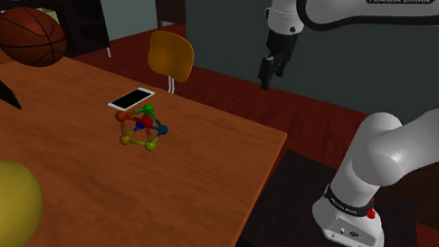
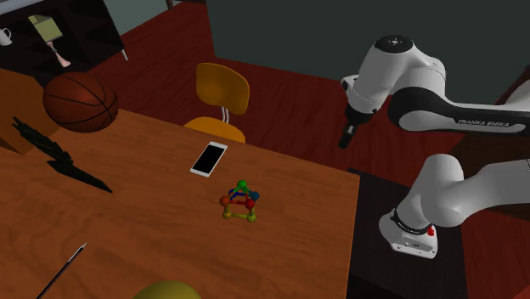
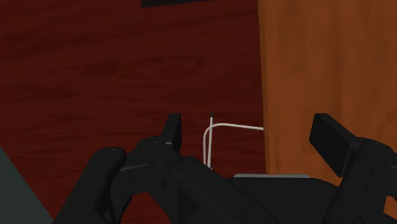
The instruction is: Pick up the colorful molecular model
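My gripper (image 1: 269, 71) (image 2: 346, 138) (image 3: 251, 130) hangs in the air past the edge of the wooden table (image 1: 132, 215) (image 2: 153, 229) (image 3: 331, 63), over dark red floor. Its two black fingers (image 3: 173, 127) stand wide apart with nothing held between them. The colorful molecular model (image 1: 143, 126) (image 2: 240, 204), made of balls joined by rods, sits on the tabletop well apart from my gripper and lower than it. A white phone (image 1: 131, 98) (image 2: 208, 159) lies flat just beyond the model. A yellow chair (image 1: 169, 55) (image 2: 222, 89) stands at the table's edge, nearer my gripper than the model is. A basketball (image 1: 29, 37) (image 2: 80, 101) rests much farther from my gripper, on the table's far side.
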